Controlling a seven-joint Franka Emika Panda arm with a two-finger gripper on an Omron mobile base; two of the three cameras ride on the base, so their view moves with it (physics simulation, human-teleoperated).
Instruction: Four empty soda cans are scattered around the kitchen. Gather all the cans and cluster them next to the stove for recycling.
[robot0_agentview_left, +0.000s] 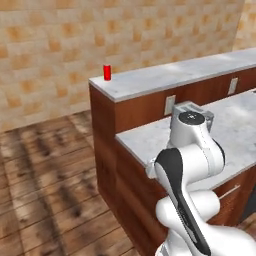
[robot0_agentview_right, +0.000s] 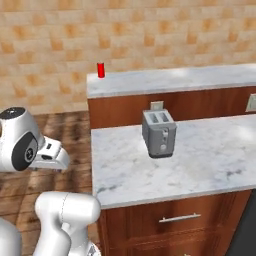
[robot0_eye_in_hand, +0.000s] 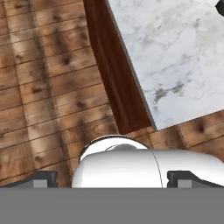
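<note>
One red soda can (robot0_agentview_left: 107, 72) (robot0_agentview_right: 101, 70) stands upright at the far left end of the raised marble ledge (robot0_agentview_left: 165, 75), near its corner. My arm is folded low in front of the lower counter, well short of the can. In the hand view my gripper (robot0_eye_in_hand: 116, 178) points down at the wood floor and the counter's corner. Its fingertips (robot0_eye_in_hand: 43, 178) sit far apart at the bottom edge; it is open and holds nothing. The stove is out of view.
A steel toaster (robot0_agentview_right: 159, 132) stands on the lower marble counter (robot0_agentview_right: 200, 165) below the ledge. Wall outlets (robot0_agentview_left: 170, 104) sit in the wooden back panel. Open wood floor (robot0_agentview_left: 45, 175) lies left of the counter's end. A drawer handle (robot0_agentview_right: 179, 218) fronts the cabinet.
</note>
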